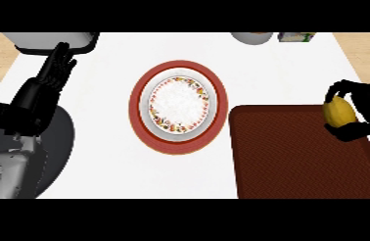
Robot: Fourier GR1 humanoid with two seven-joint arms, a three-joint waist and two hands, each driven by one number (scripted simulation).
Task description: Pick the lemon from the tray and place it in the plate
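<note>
Curling round the yellow oval lemon [339,112], the black right hand [353,132] holds it clamped over the far right edge of the dark red woven tray [296,156], so the pick looks to be the step in hand. Next it calls for a carry left, well across to the white floral-rimmed round plate [178,104]; the left hand [56,71] rests open at far left.

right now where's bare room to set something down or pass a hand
Bare counter lies between the left hand and the plate, and in a strip behind the plate. The plate's middle and most of the tray are bare. The gap between plate and tray is narrow. Crowded at the right edge: the right hand curls round the lemon.
</note>
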